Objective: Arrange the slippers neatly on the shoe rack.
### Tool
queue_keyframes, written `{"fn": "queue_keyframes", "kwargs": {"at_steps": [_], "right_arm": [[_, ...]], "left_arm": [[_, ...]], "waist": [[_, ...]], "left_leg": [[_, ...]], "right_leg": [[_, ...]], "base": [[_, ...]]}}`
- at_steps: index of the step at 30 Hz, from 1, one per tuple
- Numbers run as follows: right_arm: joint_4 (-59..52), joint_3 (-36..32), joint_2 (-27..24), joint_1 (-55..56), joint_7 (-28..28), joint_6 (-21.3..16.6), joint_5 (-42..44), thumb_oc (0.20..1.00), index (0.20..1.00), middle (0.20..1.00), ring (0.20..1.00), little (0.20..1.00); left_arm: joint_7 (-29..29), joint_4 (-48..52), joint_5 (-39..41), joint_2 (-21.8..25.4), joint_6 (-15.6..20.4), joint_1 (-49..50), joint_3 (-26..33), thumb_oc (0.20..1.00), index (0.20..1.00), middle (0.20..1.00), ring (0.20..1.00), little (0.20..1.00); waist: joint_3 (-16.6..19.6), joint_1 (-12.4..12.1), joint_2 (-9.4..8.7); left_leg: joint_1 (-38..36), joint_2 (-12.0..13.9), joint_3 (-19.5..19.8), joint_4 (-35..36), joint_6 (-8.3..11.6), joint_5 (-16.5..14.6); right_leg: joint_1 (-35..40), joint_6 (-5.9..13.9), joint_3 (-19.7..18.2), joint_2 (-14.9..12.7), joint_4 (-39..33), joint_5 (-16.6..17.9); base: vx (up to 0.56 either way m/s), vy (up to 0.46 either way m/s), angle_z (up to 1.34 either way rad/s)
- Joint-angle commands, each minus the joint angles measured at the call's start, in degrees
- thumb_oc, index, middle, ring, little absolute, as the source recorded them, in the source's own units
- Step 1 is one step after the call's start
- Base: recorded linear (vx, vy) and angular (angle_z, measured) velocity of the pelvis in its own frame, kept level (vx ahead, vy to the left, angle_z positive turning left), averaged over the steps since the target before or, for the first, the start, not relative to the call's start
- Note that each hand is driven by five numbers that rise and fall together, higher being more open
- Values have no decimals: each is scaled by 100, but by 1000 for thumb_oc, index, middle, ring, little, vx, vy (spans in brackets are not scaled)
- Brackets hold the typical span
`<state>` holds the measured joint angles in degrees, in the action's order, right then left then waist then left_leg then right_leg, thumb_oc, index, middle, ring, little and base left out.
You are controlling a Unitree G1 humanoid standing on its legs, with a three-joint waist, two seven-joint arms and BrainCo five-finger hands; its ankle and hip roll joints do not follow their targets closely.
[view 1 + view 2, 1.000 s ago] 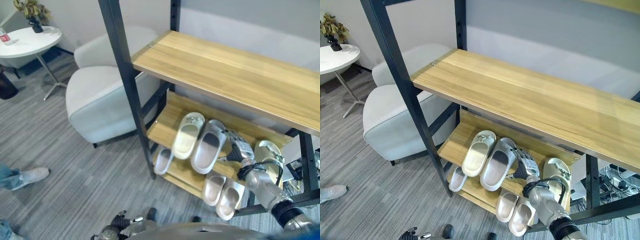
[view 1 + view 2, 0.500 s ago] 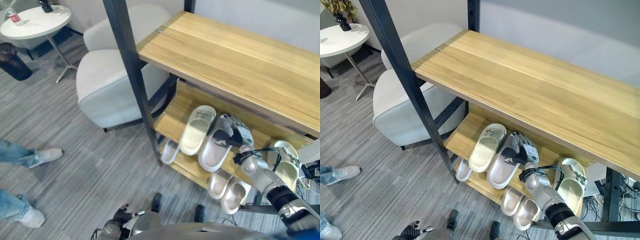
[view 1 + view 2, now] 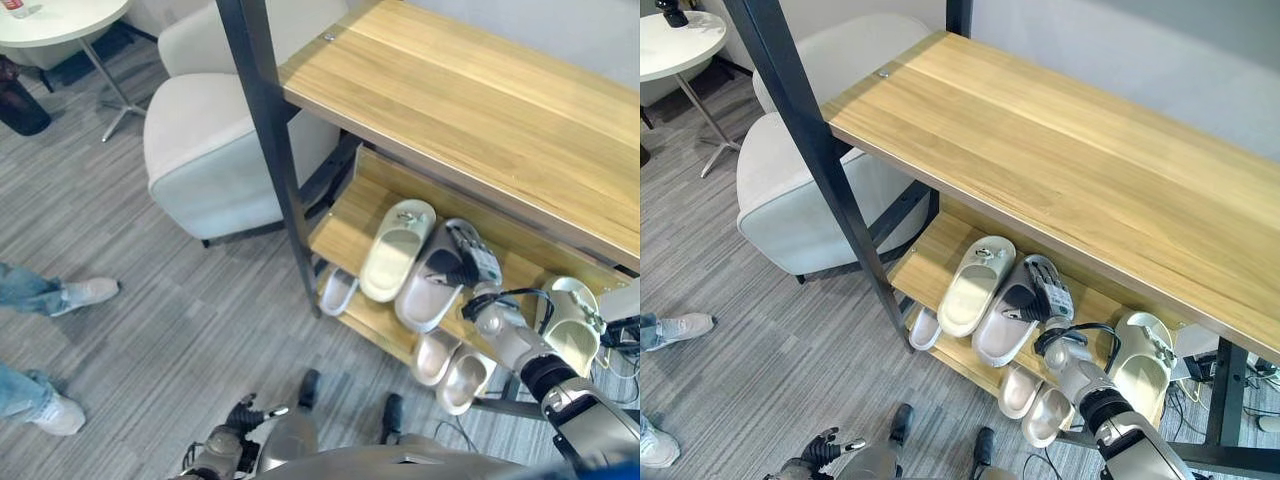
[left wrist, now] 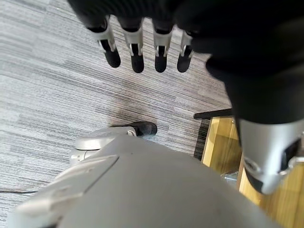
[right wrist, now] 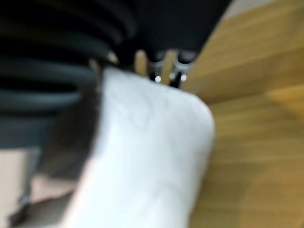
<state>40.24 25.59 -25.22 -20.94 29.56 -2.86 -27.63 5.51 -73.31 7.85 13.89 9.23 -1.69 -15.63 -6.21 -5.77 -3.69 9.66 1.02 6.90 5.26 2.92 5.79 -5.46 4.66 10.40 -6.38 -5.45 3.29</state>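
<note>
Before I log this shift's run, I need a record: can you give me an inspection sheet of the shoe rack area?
Surface: shoe rack, wooden shelves, top shelf bare.
Job's things: cream slipper and grey slipper side by side on the middle shelf; pale slipper further right; grey pair on the bottom shelf.
Clutter: nothing seen.
Hands: right hand open on the grey slipper's toe end; left hand open over the floor.
Cables: some on the floor at the rack's right end and near my feet.
Surroundings: armchair, round table, a person's shoes.
</note>
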Motion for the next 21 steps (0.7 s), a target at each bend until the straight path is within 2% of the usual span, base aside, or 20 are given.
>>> {"fn": "queue_keyframes", "kwargs": {"at_steps": [1,6,9,10,21], "right_arm": [[347,-7,-108,-487,220,380,55,1000,1000,1000,1000,1000],[623,32,-70,-711,332,472,28,1000,1000,1000,1000,1000],[734,43,-51,-774,415,605,-77,322,322,322,322,322],[819,32,-32,-807,485,680,-159,200,200,200,200,200],[959,15,-31,-689,548,963,-454,200,200,200,200,200]], "left_arm": [[193,-364,88,-105,45,-362,-155,1000,1000,1000,1000,1000],[205,-385,100,-115,34,-391,-191,1000,1000,1000,1000,1000],[215,-383,108,-141,25,-405,-227,1000,1000,1000,1000,1000],[213,-386,96,-161,19,-417,-240,1000,1000,1000,1000,1000],[275,-407,53,-204,-12,-486,-200,1000,1000,1000,1000,1000]], "waist": [[-151,-172,63],[-123,-163,81],[-97,-159,86],[-88,-158,87],[-20,-115,66]], "left_leg": [[-153,-259,-26,-66,-139,-552],[-126,-269,-28,-66,-140,-553],[-120,-273,-23,-60,-140,-553],[-130,-273,-12,-61,-141,-562],[-264,-284,-11,-41,-145,-612]], "right_leg": [[46,401,92,-346,107,-82],[2,402,80,-366,106,-66],[3,396,89,-372,101,-72],[16,398,87,-378,99,-79],[130,410,95,-385,80,-110]], "base": [[0,0,0],[0,0,0],[0,0,0],[0,0,0],[10,5,3]]}}
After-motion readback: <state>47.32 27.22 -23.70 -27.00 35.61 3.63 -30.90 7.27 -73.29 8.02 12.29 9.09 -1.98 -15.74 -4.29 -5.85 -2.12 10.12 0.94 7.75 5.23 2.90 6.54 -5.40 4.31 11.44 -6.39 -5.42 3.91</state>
